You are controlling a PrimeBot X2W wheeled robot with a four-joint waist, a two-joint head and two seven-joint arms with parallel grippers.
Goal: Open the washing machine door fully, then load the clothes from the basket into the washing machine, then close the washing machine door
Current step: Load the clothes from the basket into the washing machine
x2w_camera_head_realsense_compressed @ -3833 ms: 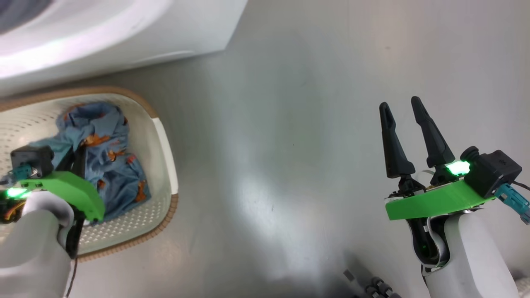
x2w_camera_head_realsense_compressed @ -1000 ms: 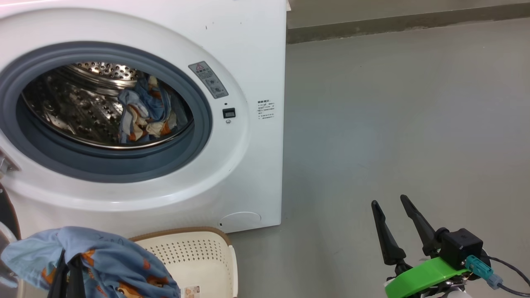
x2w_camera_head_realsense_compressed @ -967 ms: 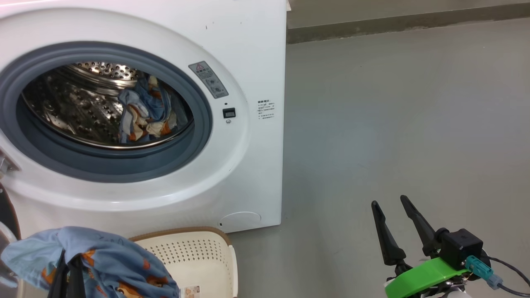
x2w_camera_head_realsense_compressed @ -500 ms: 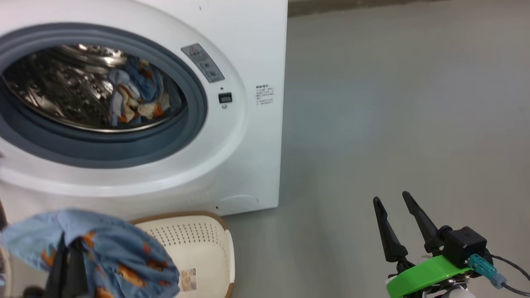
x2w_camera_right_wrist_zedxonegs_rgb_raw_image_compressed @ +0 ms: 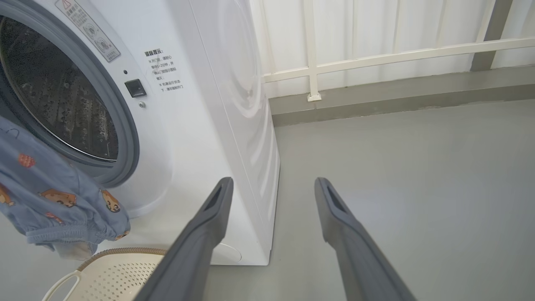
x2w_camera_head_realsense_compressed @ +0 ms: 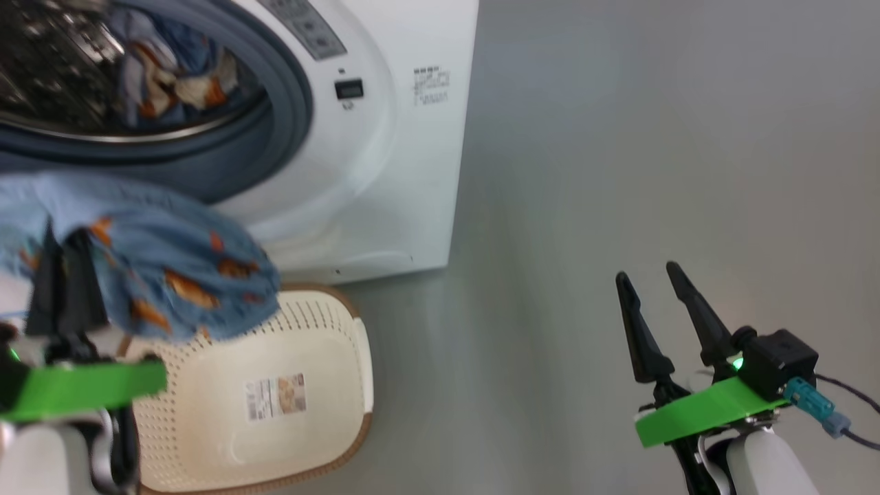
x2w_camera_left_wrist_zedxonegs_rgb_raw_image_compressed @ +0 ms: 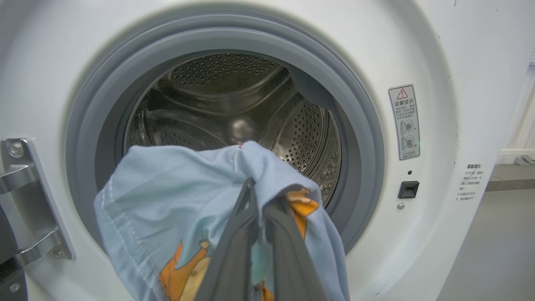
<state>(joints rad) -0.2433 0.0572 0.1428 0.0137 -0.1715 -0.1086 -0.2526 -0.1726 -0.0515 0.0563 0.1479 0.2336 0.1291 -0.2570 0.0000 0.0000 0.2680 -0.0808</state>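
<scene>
My left gripper (x2w_camera_head_realsense_compressed: 65,240) is shut on a light blue bear-print garment (x2w_camera_head_realsense_compressed: 165,268), holding it up before the washing machine's (x2w_camera_head_realsense_compressed: 385,137) open drum (x2w_camera_left_wrist_zedxonegs_rgb_raw_image_compressed: 234,108). In the left wrist view the closed fingers (x2w_camera_left_wrist_zedxonegs_rgb_raw_image_compressed: 246,217) pinch the cloth (x2w_camera_left_wrist_zedxonegs_rgb_raw_image_compressed: 179,184) just in front of the grey gasket. More clothes (x2w_camera_head_realsense_compressed: 158,69) lie inside the drum. The cream basket (x2w_camera_head_realsense_compressed: 309,344) stands on the floor below the garment, and what I see of its bottom is bare. The washing machine door is out of view; its steel hinge (x2w_camera_left_wrist_zedxonegs_rgb_raw_image_compressed: 25,200) is left of the opening. My right gripper (x2w_camera_head_realsense_compressed: 647,273) is open and holds nothing, off to the right.
Bare grey floor (x2w_camera_head_realsense_compressed: 619,137) stretches right of the washer. A white railed wall (x2w_camera_right_wrist_zedxonegs_rgb_raw_image_compressed: 376,42) with a grey base strip runs behind it. The right gripper's (x2w_camera_right_wrist_zedxonegs_rgb_raw_image_compressed: 272,182) fingers point past the washer's front right corner (x2w_camera_right_wrist_zedxonegs_rgb_raw_image_compressed: 267,167), with the basket rim (x2w_camera_right_wrist_zedxonegs_rgb_raw_image_compressed: 113,253) at the lower left.
The head camera has tilted down, so the washer sits higher in the picture. My left gripper has lifted the garment from inside the basket up to the drum opening. The right gripper stays open.
</scene>
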